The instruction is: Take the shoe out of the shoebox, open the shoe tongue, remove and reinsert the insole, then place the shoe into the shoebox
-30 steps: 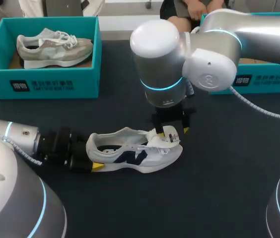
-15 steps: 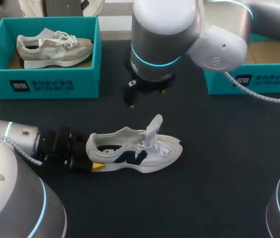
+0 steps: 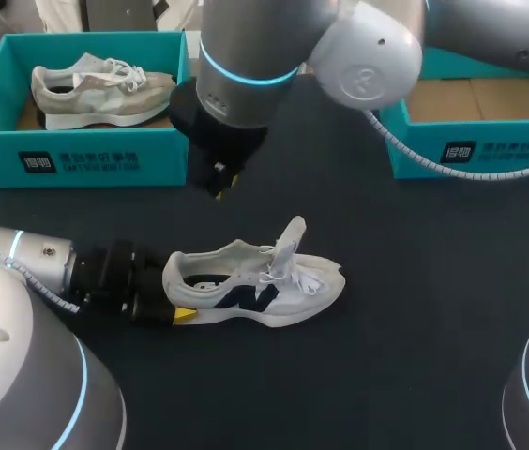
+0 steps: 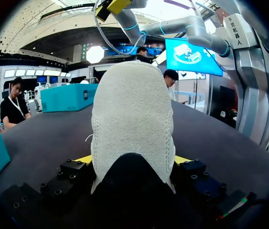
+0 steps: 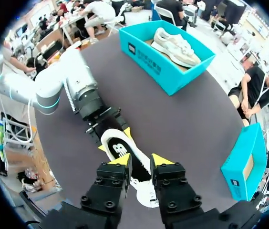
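Both left pincer (image 4: 132, 160) tips clamp shoe (image 4: 132, 114).

There are two shoes: one white shoe (image 3: 255, 286) on the surface (image 3: 415, 281), one beige shoe (image 3: 103, 89) in a box. Two teal shoeboxes: left shoebox (image 3: 77, 155), right shoebox (image 3: 490, 155). Two arms: left end effector (image 3: 173, 298), right end effector (image 3: 219, 180).

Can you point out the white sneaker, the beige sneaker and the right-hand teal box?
White sneaker with dark logo (image 3: 246, 298): head view, side panel.
Beige suede sneaker (image 3: 105, 92): head view, side panel.
Right-hand teal cardboard box (image 3: 527, 141): head view, front wall.
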You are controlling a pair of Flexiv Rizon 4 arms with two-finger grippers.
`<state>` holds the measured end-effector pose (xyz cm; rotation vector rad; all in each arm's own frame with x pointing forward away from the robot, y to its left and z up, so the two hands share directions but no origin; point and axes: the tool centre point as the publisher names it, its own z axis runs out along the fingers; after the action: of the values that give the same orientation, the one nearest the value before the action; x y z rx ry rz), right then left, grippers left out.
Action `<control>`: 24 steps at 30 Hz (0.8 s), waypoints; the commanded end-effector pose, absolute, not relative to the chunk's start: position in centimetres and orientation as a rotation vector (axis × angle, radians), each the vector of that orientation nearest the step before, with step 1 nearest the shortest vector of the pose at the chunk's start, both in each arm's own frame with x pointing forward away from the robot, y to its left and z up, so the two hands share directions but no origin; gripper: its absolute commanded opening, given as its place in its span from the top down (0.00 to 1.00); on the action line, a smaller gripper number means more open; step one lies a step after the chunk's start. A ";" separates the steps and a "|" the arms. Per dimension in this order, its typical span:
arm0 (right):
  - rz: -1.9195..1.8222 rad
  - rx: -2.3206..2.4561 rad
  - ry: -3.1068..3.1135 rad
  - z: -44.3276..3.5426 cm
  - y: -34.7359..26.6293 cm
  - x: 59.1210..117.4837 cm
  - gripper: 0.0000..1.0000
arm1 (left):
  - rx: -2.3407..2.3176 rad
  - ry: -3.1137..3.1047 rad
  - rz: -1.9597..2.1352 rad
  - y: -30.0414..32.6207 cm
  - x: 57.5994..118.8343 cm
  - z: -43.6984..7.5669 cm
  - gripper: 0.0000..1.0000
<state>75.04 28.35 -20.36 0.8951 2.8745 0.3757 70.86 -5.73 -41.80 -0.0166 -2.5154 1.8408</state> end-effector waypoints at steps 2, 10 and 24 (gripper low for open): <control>0.420 0.558 3.100 -20.7 27.9 75.8 1.00 | -0.013 -2.517 1.842 -5.8 70.7 -42.0 1.00; 0.420 0.558 3.100 -20.7 27.9 75.8 1.00 | -0.013 -2.517 1.842 -5.8 70.7 -42.0 1.00; 0.095 0.373 3.088 -27.3 28.5 73.3 1.00 | -0.013 -2.517 1.842 -5.8 70.7 -42.0 1.00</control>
<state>73.29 27.19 -26.07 0.3994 3.0748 0.1381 70.86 -5.73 -41.80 -0.0166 -2.5153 1.8409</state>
